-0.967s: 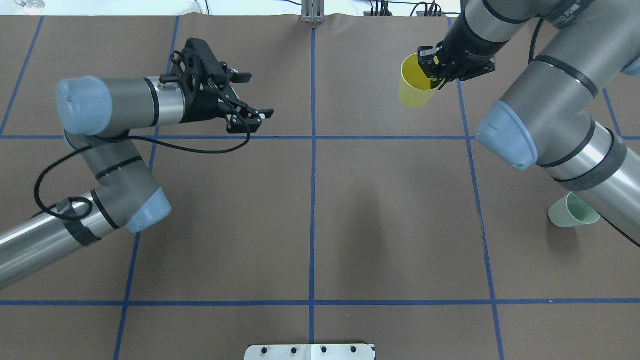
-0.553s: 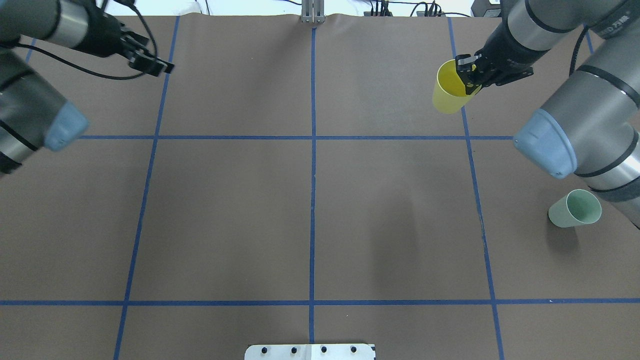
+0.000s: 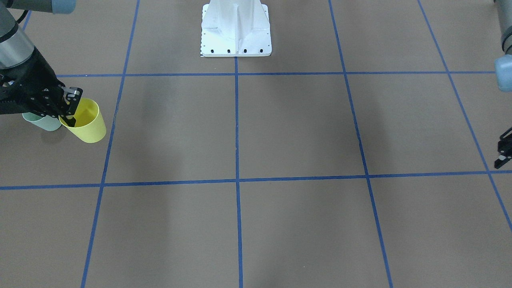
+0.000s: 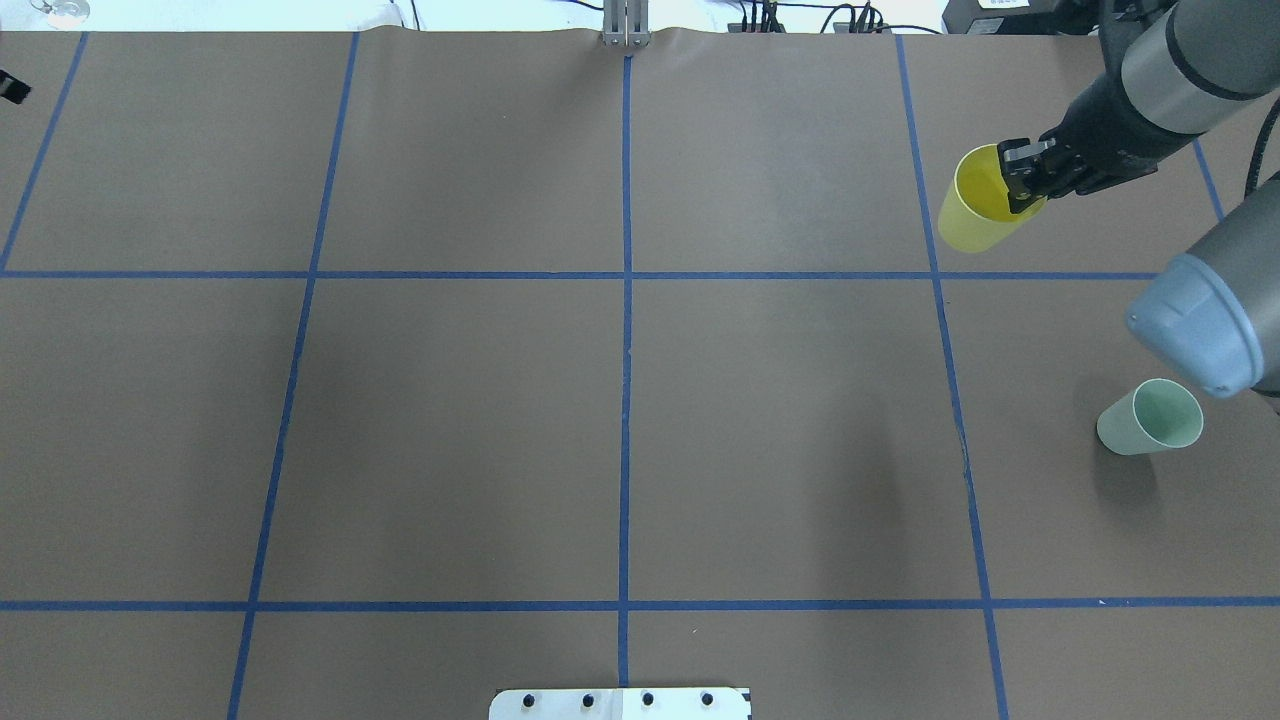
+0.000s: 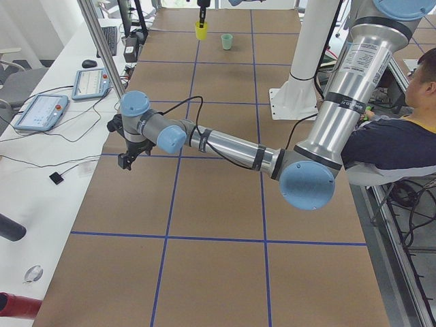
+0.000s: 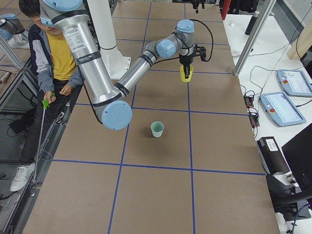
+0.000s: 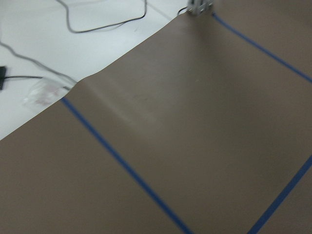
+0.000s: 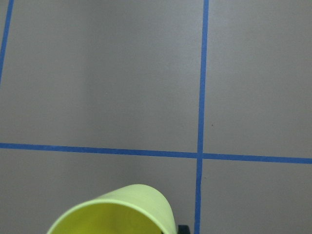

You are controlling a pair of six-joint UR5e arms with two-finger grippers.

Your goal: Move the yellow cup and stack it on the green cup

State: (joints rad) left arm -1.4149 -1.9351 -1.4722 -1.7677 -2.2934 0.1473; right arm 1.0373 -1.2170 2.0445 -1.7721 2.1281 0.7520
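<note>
Over the brown paper-covered table with a blue tape grid (image 4: 500, 400), the grey right arm (image 4: 1170, 60) reaches in at the upper right of the overhead view. Its black right gripper (image 4: 1022, 195) is clenched on the rim of the small bright yellow plastic cup (image 4: 965, 225), one finger inside and one outside. The cup seems to hang clear of the table. The small pale mint-green plastic cup (image 4: 1150, 418) stands upright and well apart, at the right edge at mid-height.

The carry should bring the yellow base squarely over the green mouth, then go straight down. A one-sided rim pinch may let the cup tilt, and an off-centre touch could topple the light green cup.

In the front-facing view the gripper hides part of the green cup. The left gripper (image 3: 503, 154) is a sliver at the right edge, and I cannot tell how its jaws stand.
</note>
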